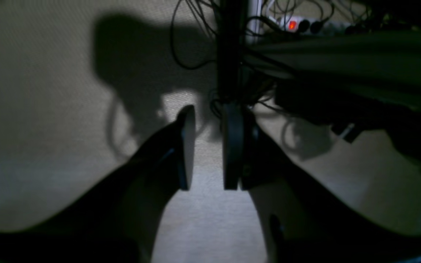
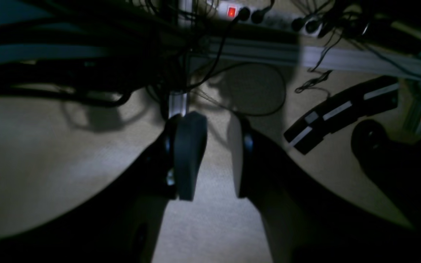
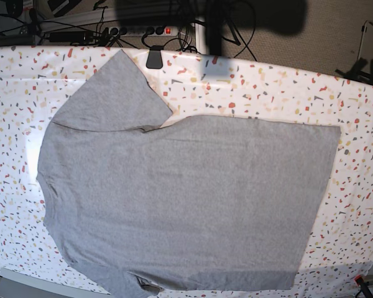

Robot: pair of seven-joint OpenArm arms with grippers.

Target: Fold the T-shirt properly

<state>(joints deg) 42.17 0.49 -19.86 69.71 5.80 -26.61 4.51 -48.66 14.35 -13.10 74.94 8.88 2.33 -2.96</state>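
The T-shirt [image 3: 186, 198] lies spread flat on the speckled table [image 3: 286, 93], plain grey side up. One sleeve [image 3: 115, 93] points to the back left, and the hem runs along the right. In the base view neither arm shows. The left wrist view has my left gripper [image 1: 210, 111] open over beige carpet, nothing between its fingers. The right wrist view shows my right gripper [image 2: 216, 118] open the same way, also over carpet. The shirt appears in neither wrist view.
A power strip [image 3: 143, 30] with a red switch and tangled cables lies on the floor behind the table, also seen as the power strip [image 2: 254, 16]. A black bar with white labels [image 2: 342, 109] lies on the carpet. A black clamp [image 3: 154, 59] sits at the table's back edge.
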